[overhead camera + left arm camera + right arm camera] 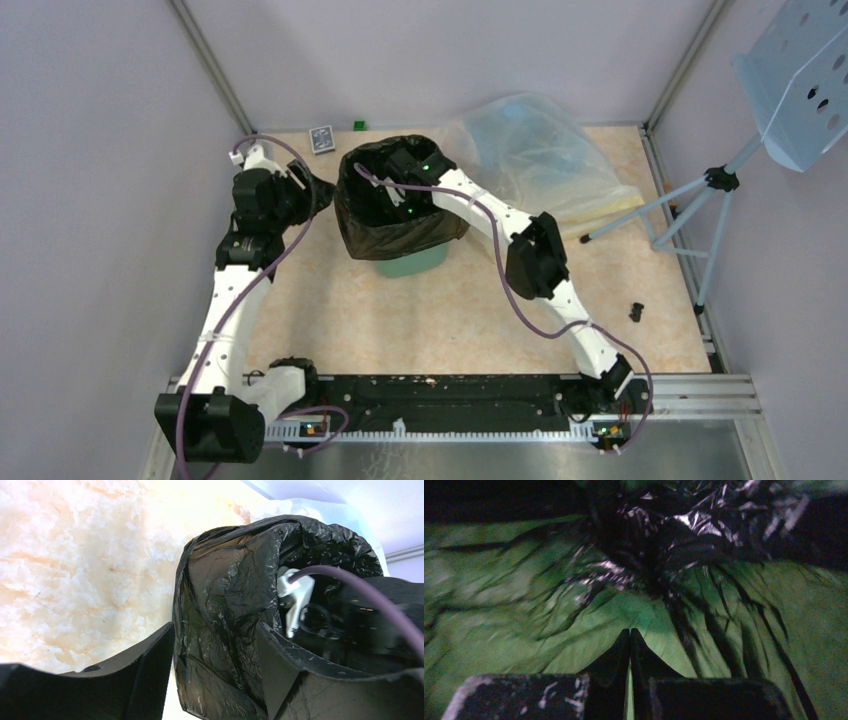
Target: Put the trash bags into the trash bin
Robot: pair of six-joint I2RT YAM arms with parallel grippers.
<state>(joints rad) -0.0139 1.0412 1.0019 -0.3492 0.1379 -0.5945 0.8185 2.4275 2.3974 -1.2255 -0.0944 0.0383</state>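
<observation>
**Black bag lining the green bin, right arm reaching inside**

From the top camera I see the trash bag (392, 215), thin, glossy and crinkled, draped over the rounded-square rim of the mint-green trash bin (412, 263), of which only the smooth base shows. My right gripper (630, 636) is down inside it. Its fingertips are pressed together with only a slit between them, and I cannot tell if any film is pinched there. The lining around it looks green with dark creases. My left gripper (216, 630) is spread wide, with the bag's outer wall between its fingers. Just right of the bin lies a translucent yellowish bag (535, 160). The print on a small card (321, 139) is too small to read.
</observation>
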